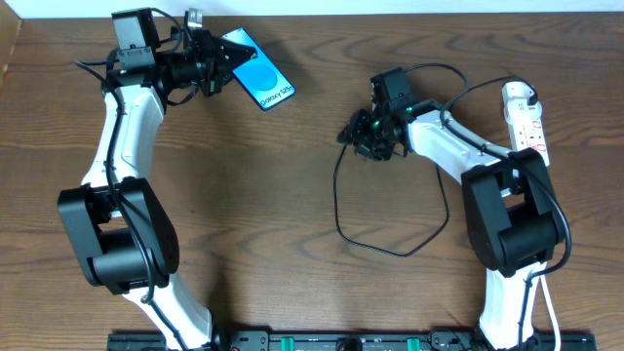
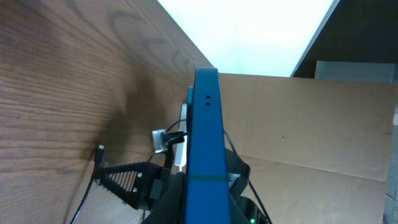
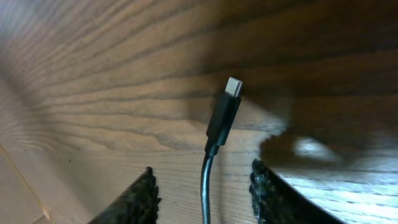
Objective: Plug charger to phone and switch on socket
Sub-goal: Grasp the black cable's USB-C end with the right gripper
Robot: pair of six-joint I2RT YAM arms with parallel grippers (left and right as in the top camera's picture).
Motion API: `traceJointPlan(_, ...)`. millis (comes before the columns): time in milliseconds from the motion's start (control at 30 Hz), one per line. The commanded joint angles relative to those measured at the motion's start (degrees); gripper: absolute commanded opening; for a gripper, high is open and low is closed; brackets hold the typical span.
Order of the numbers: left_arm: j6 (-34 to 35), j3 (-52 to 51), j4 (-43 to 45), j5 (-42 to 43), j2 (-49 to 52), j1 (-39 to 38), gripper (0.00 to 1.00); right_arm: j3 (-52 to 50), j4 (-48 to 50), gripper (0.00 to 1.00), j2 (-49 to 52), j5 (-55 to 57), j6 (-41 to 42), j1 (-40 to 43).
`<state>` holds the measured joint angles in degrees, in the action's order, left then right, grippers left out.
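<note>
From overhead, the left gripper pinches the phone at upper left, screen up; the right gripper sits mid-frame by the charger; the socket lies at far right; in the left wrist view the phone stands edge-on at centre; in the right wrist view the fingers are spread, with the plug tip between them, untouched.

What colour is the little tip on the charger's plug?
Silver metal tip on a black plug body; clearest in the right wrist view.
</note>
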<state>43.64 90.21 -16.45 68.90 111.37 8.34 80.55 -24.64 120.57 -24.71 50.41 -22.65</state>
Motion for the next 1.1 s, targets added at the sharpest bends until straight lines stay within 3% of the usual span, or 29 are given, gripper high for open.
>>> traceJointPlan(0, -0.55, -0.15, 0.17, 1.99, -1.16, -0.04, 0.07, 0.17, 0.02, 0.4, 1.33, -1.18, 1.2, -0.94)
traceJointPlan(367, -0.52, -0.15, 0.15, 2.01, -1.16, -0.07, 0.07, 0.15, 2.6, 0.18, 2.47, 4.26, 1.44, -1.49)
traceJointPlan(533, -0.52, -0.15, 0.13, 2.03, -1.16, -0.04, 0.08, 0.15, 5.44, 0.14, 4.04, 4.2, 1.44, -1.51)
traceJointPlan(600, -0.52, -0.15, 0.13, 2.05, -1.16, -0.04, 0.07, 0.15, 6.58, 0.04, 4.92, 3.3, 1.42, -1.51)
traceJointPlan(667, -0.5, -0.15, 0.13, 2.05, -1.16, -0.04, 0.07, 0.15, 7.26, 0.01, 5.09, 1.92, 0.52, -1.42)
traceJointPlan(967, -0.52, -0.15, 0.24, 2.01, -1.16, -0.04, 0.07, 0.2, 14.93, 0.01, -2.54, -14.47, -18.21, 2.45)
traceJointPlan(1067, -0.55, -0.15, 1.03, 2.62, -1.16, -0.07, 0.07, 0.2, 14.93, 0.01, -6.82, -25.59, -22.47, 4.33)
